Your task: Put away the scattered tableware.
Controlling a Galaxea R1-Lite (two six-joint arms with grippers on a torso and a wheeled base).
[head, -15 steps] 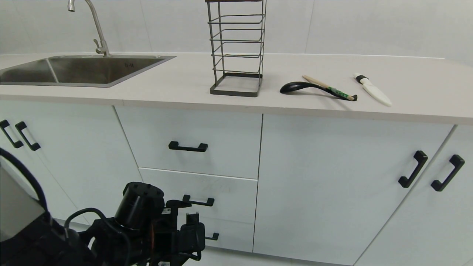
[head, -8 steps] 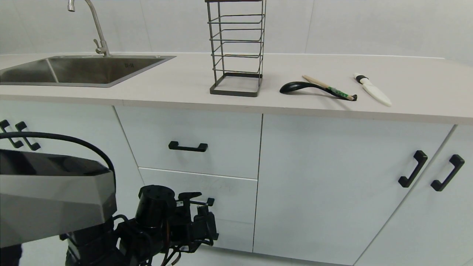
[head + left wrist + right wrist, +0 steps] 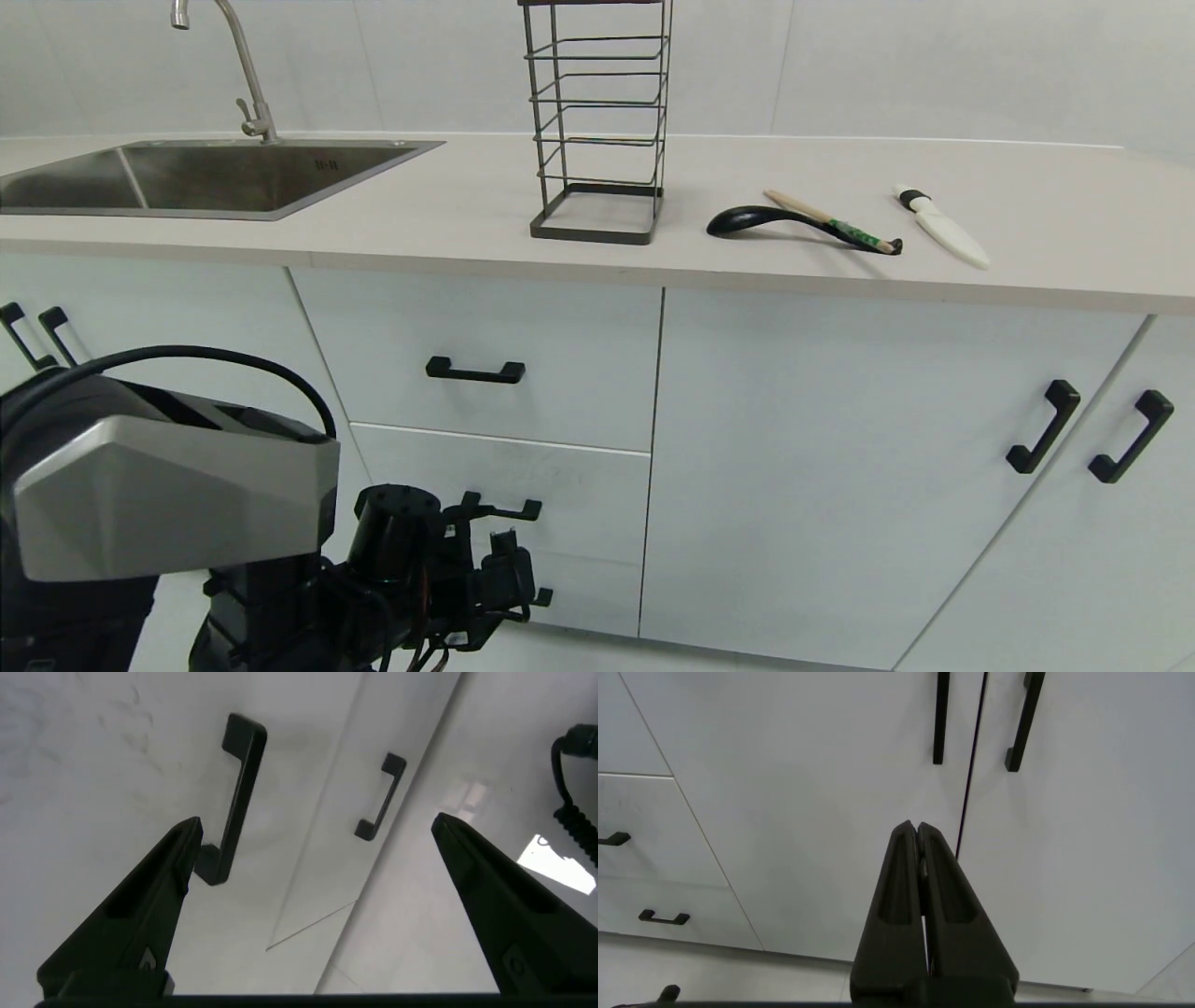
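Observation:
On the counter's right part lie a black ladle (image 3: 794, 224), wooden chopsticks with green ends (image 3: 826, 222) across its handle, and a white knife with a black band (image 3: 941, 227). A tall black wire rack (image 3: 597, 121) stands left of them. My left gripper (image 3: 495, 569) hangs low in front of the lower drawers, far below the counter; its fingers (image 3: 140, 924) stand wide open with nothing between them, facing a drawer handle (image 3: 234, 798). My right gripper (image 3: 918, 849) is shut and empty, facing the cabinet doors.
A steel sink (image 3: 196, 177) with a tap (image 3: 238, 65) sits at the counter's left. Drawers with black handles (image 3: 474, 371) fill the middle below the counter, and cabinet doors with black handles (image 3: 1088, 434) stand to the right.
My left arm has come further into the lower left of the head view, and the left gripper has shifted slightly right, staying low before the drawers. The tableware has not moved.

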